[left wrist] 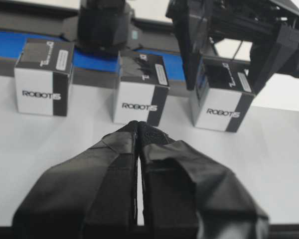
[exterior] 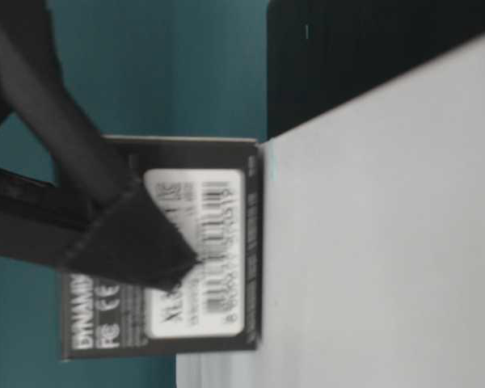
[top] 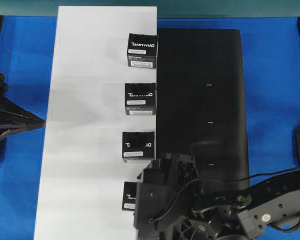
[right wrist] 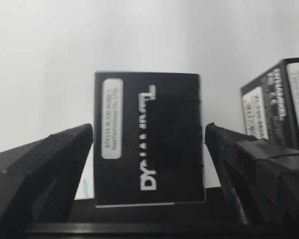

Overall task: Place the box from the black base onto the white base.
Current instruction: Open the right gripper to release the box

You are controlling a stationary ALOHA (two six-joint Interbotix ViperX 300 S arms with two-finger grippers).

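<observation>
Lining the white base (top: pixel 85 125), four cartons beside the black base (top: pixel 200 95).

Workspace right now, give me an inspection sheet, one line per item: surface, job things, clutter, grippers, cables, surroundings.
Surface: blue table, partly covered by two sheets.
Job's things: white base and black base lie side by side; four boxes line the white base's edge; nearest box sits on it between open fingers.
Clutter: nothing seen.
Grippers: right gripper open, fingers apart from the box sides; left gripper shut, empty.
Cables: black cable along the right arm.
Surroundings: teal backdrop, dark frame rails.
</observation>
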